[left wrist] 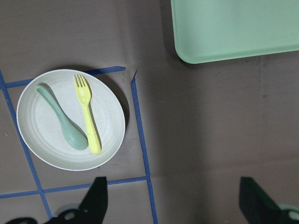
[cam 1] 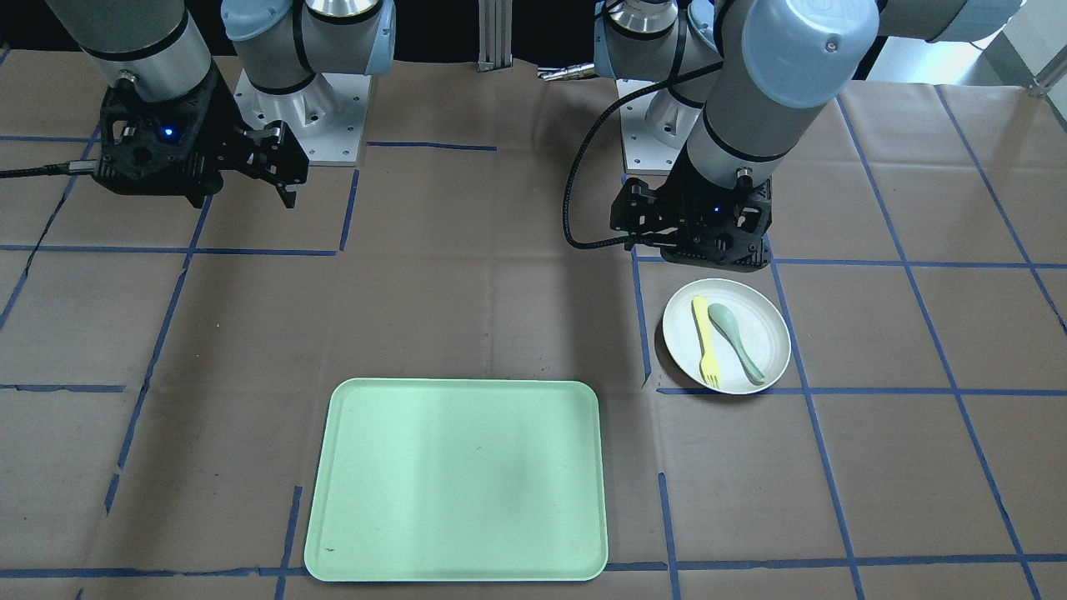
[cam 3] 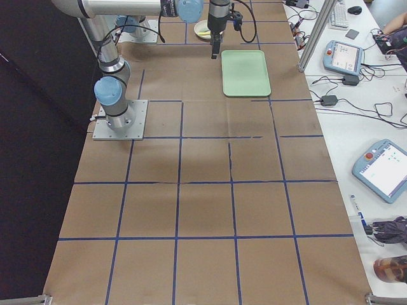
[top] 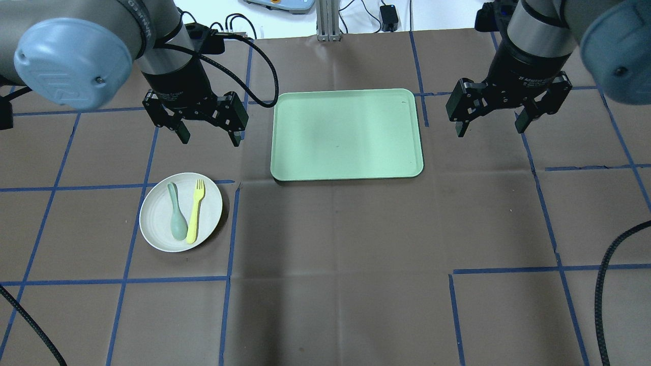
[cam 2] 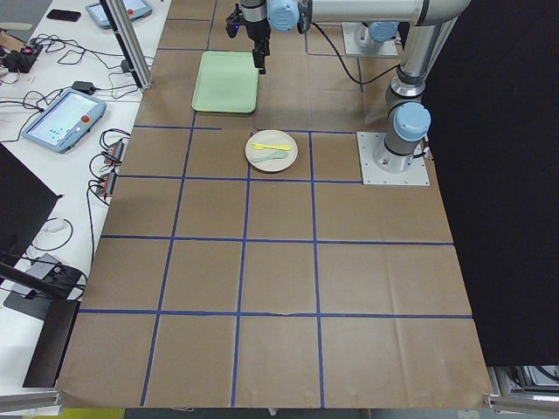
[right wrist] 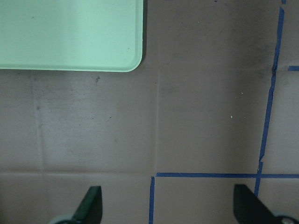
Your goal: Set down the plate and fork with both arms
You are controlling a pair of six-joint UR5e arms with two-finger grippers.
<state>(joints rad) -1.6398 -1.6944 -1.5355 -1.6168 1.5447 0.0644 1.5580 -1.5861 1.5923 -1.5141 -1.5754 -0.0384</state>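
The off-white plate (top: 157, 223) lies on the table at the near left, at the right in the front view (cam 1: 771, 333) and at the left in the left wrist view (left wrist: 42, 140). On it lie the pale yellow fork (top: 195, 211) (cam 1: 705, 341) (left wrist: 87, 113) and a grey-green spoon (top: 176, 212). My left gripper (top: 208, 134) is open and empty, hovering above the table right of the plate. My right gripper (top: 491, 126) is open and empty, hovering right of the green tray (top: 347, 134).
The pale green rectangular tray (cam 1: 457, 480) lies empty at the table's middle, on the far side from the robot. Blue tape lines cross the brown table cover. Control pendants and cables lie on the side bench (cam 2: 61, 118).
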